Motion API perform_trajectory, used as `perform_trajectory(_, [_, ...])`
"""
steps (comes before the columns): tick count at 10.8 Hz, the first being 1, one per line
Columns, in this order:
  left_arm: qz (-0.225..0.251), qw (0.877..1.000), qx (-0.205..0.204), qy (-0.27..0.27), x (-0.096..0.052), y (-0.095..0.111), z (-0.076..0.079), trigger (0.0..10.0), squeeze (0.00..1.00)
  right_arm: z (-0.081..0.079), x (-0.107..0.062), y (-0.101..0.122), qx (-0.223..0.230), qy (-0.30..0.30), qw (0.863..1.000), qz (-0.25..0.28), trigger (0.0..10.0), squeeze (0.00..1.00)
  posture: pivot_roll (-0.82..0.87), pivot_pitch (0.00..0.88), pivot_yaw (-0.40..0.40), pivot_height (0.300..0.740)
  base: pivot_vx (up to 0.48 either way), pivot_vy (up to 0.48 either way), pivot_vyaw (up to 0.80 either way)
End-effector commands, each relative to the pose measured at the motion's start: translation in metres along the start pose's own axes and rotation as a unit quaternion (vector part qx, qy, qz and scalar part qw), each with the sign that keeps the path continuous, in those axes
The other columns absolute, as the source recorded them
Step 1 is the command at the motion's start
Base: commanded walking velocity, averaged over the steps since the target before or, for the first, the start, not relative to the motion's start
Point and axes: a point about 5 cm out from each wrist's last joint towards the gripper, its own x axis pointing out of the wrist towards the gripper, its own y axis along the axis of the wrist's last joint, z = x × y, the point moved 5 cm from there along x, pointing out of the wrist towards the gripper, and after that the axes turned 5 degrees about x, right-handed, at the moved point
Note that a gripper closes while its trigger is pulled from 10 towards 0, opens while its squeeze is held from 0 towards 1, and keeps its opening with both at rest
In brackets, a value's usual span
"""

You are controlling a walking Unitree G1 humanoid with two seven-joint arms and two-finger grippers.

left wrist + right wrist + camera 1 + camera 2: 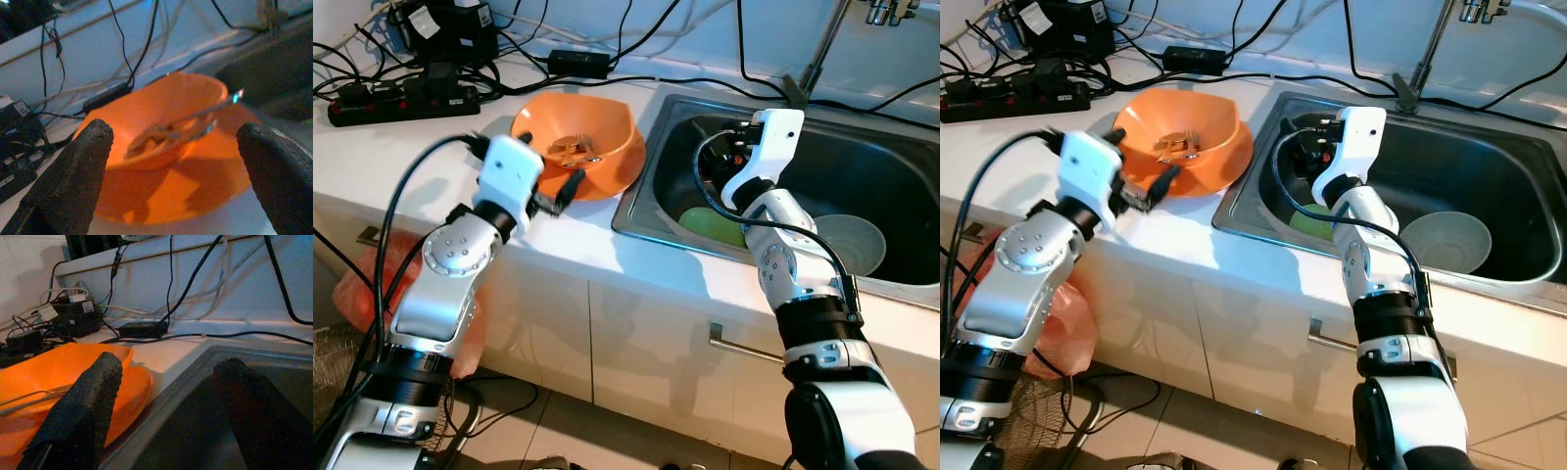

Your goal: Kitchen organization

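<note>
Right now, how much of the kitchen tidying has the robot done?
Not much looks done yet. The orange bowl, with cutlery in it, sits on the counter beside the sink, and a green dish and a white bowl lie inside the sink. The left gripper is open at the orange bowl's rim; the right gripper hangs open over the sink, holding nothing. Everything is left to sort.

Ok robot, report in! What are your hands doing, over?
Left gripper open at the orange bowl, fork inside. Right gripper open over the sink, holding nothing. Cables crowd the counter behind.
</note>
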Motion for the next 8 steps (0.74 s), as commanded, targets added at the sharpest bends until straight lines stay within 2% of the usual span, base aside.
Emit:
perform_trajectory(1, [0.007, 1.000, 0.029, -0.010, 0.004, 0.002, -0.002, 10.0, 0.00, -0.004, -0.004, 0.002, 0.004, 0.013, 1.000, -0.003, 10.0, 0.00, 0.16, 0.066, -0.021, 0.740, 0.000, 0.000, 0.00])
perform_trajectory(2, [0.010, 0.999, 0.044, -0.019, 0.006, 0.001, -0.001, 10.0, 0.00, -0.011, -0.009, 0.001, 0.013, 0.041, 0.999, -0.014, 10.0, 0.00, 0.15, 0.068, -0.020, 0.740, 0.000, 0.000, 0.00])
perform_trajectory(3, [0.015, 0.997, 0.063, -0.029, 0.008, 0.001, -0.003, 10.0, 0.00, -0.030, -0.024, -0.001, 0.035, 0.112, 0.992, -0.039, 10.0, 0.00, 0.15, 0.071, -0.019, 0.740, 0.000, 0.000, 0.00])
perform_trajectory(5, [0.025, 0.996, 0.077, -0.039, 0.012, 0.001, -0.004, 10.0, 0.00, -0.039, -0.043, 0.000, 0.021, 0.164, 0.984, -0.062, 10.0, 0.00, 0.14, 0.072, -0.013, 0.740, 0.000, 0.000, 0.00])
perform_trajectory(8, [0.033, 0.993, 0.088, -0.070, 0.015, -0.004, 0.006, 10.0, 0.00, -0.052, -0.060, 0.003, 0.016, 0.208, 0.975, -0.081, 10.0, 0.00, 0.12, 0.075, -0.007, 0.740, 0.000, 0.000, 0.00])
